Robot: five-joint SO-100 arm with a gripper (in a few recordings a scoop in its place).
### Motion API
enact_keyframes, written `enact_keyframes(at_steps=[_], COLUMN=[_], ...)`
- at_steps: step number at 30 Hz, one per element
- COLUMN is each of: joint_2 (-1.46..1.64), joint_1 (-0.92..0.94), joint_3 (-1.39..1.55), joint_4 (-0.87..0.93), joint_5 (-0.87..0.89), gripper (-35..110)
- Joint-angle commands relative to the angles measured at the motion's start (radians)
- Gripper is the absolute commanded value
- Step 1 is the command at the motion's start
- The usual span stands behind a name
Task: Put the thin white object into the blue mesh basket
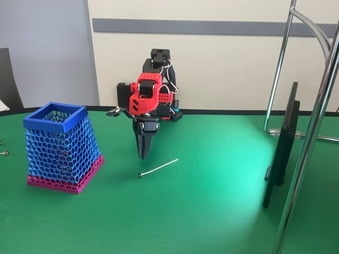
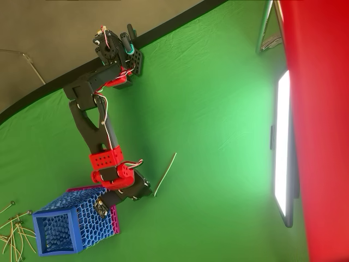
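Green table point(image 1: 212, 211) wide open across centre and lower frame in the fixed view. Blue mesh basket point(image 1: 62, 145) blocks the left; its square mouth is unobstructed from above. Black screen point(image 1: 282, 148) and chrome stand poles point(image 1: 312, 127) wall off the right edge. Loose sticks point(image 2: 13, 232) clutter the overhead view's lower left corner.

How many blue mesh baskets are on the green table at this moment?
1. The blue mesh basket stands at the left of the fixed view, left of the gripper and the thin white object. None looks hidden.
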Motion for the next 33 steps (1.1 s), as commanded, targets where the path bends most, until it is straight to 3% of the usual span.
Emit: enact_keyframes(at_steps=[1,13,33], joint_2=[-0.029,-0.204,-0.328], joint_1=[-0.008,-0.035,-0.023], joint_3=[-0.109,-0.353,-0.44], joint_4=[0.038,0.126,0.135], joint_5=[-0.029,-0.196,-0.261], gripper=[14,14,14])
